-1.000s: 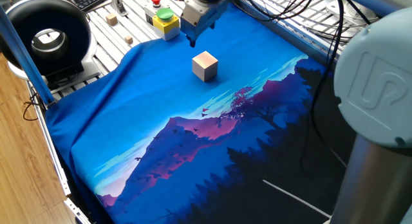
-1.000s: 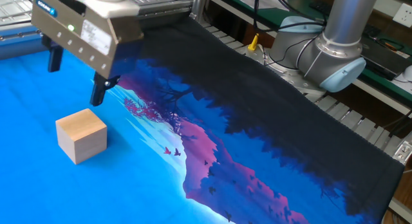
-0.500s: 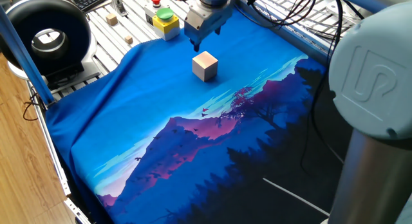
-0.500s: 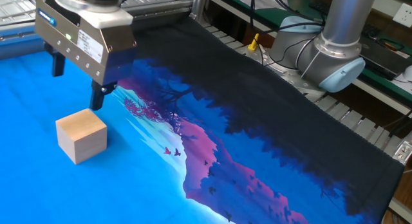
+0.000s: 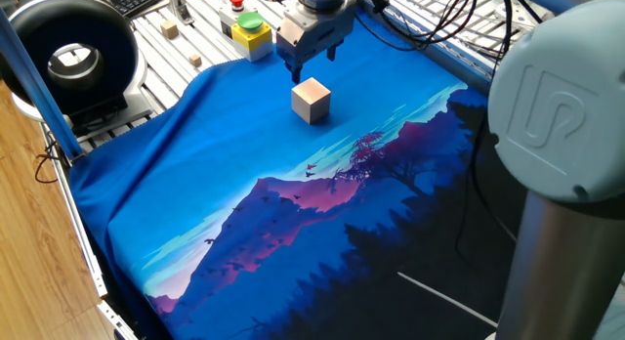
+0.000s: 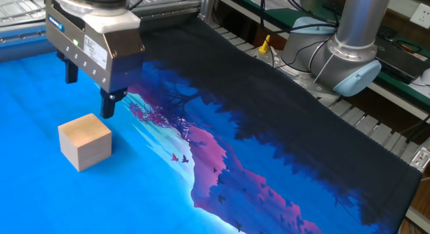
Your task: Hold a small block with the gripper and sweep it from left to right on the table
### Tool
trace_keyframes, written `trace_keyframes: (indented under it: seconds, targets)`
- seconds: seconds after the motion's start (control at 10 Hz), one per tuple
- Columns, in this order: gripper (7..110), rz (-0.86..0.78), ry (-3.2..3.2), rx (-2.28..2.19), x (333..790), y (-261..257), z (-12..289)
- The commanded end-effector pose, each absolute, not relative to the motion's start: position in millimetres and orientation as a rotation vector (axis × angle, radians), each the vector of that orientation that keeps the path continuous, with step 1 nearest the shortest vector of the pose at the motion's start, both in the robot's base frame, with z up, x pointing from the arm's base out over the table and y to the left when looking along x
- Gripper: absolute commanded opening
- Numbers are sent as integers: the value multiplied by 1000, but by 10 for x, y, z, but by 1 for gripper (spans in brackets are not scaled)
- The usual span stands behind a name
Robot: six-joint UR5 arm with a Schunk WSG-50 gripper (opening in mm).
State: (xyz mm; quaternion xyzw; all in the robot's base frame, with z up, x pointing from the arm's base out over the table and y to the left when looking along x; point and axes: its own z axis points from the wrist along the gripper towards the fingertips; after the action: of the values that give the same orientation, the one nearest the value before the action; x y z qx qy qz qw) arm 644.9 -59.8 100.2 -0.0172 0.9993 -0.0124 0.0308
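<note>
The small block point(image 5: 312, 99), a light tan wooden cube, stands on the blue mountain-print cloth of the table point(image 5: 195, 184). It also shows in the other fixed view point(image 6: 84, 141) at the left on the cloth point(image 6: 40, 200). The gripper point(image 5: 312, 66) hangs just above and behind the block, apart from it. Its two dark fingers point down, spread open and empty. In the other fixed view the gripper point(image 6: 89, 89) is up and slightly right of the block, with one fingertip point(image 6: 107, 106) close to the block's top edge.
A yellow box with green and red buttons point(image 5: 249, 29) and two tiny wooden cubes point(image 5: 170, 28) lie on the slatted aluminium beyond the cloth. A black ring-shaped device point(image 5: 73, 57) stands at the left. The arm's grey base point(image 6: 349, 52) is at the near right, and cables are at the far side.
The gripper has shifted a little toward the block, turned about its vertical axis and come lower. The block has not moved.
</note>
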Motion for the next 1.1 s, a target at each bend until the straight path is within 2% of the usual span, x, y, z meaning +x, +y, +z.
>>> trace_keyframes:
  seconds: [0.0, 1.0]
  targets:
    - [88, -30, 3087, -38, 6523, -594, 911]
    - [88, -31, 3061, -116, 6667, -659, 580]
